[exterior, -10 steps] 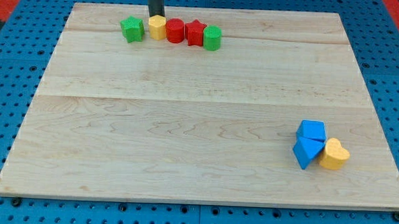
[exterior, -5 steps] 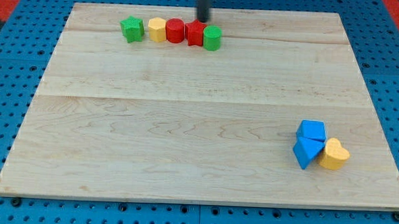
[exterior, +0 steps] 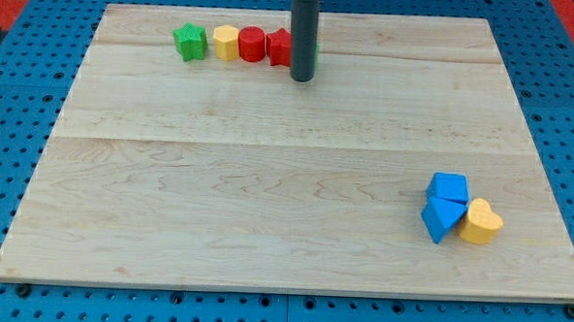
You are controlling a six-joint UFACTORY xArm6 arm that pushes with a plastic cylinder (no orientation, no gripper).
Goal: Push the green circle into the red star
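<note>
The red star (exterior: 278, 47) lies near the view's top, in a row of blocks. The green circle is almost wholly hidden behind my rod, just right of the star; only a green sliver (exterior: 316, 54) shows. My tip (exterior: 301, 79) rests on the board just below the green circle and the star's right side.
Left of the star stand a red round block (exterior: 252, 43), a yellow block (exterior: 224, 41) and a green star-like block (exterior: 188, 40). At the lower right, two blue blocks (exterior: 448, 188) (exterior: 440, 220) and a yellow heart (exterior: 481, 223) sit together on the wooden board (exterior: 267, 180).
My rod moved right along the row's top from the yellow block, then down in front of the green circle, which it now covers. The blocks have not visibly shifted.
</note>
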